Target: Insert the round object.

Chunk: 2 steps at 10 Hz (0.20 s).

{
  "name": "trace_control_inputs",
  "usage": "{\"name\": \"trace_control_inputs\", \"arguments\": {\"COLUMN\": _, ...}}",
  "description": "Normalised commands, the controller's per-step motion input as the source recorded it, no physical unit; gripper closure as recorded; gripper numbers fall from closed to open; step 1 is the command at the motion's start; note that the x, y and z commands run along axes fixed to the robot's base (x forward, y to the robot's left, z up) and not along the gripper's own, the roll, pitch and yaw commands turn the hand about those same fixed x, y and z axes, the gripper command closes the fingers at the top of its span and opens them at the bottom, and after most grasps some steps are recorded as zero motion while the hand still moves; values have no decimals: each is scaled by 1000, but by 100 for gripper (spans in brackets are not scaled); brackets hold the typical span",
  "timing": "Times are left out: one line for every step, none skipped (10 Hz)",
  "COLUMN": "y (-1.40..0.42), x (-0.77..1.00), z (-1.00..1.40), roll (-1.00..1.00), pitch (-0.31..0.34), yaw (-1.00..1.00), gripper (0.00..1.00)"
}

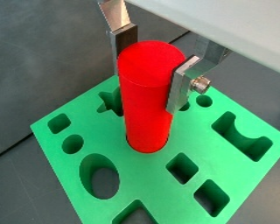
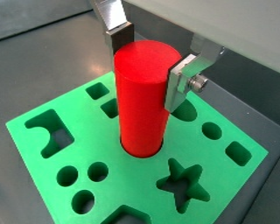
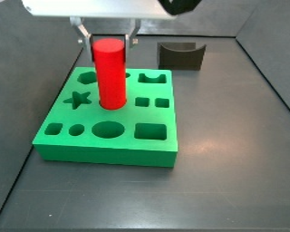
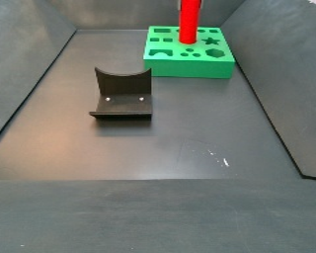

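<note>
The round object, a tall bright red cylinder (image 1: 147, 96), stands upright with its lower end in a round hole of the green block (image 1: 73, 144). It also shows in the other wrist view (image 2: 145, 96) and in both side views (image 3: 109, 72) (image 4: 189, 20). My gripper (image 1: 154, 61) is at the cylinder's top, one finger on each side, pads against it, shut on it. It shows the same way in a wrist view (image 2: 150, 61) and a side view (image 3: 108, 38). The cylinder hides the hole's inside.
The green block (image 3: 111, 136) has several other cut-outs: a star, squares, an oval and small circles. The fixture, a dark block with a curved notch (image 4: 121, 97), stands apart on the dark floor (image 4: 161, 148); it also shows in a side view (image 3: 181, 56). Grey walls enclose the floor.
</note>
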Motion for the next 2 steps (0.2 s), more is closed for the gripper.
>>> {"name": "trace_control_inputs", "arguments": {"y": 0, "x": 0, "z": -220, "roll": -87, "pitch": -10, "yaw": 0, "gripper": 100}}
{"name": "trace_control_inputs", "arguments": {"y": 0, "x": 0, "z": 0, "roll": 0, "pitch": 0, "yaw": 0, "gripper": 100}}
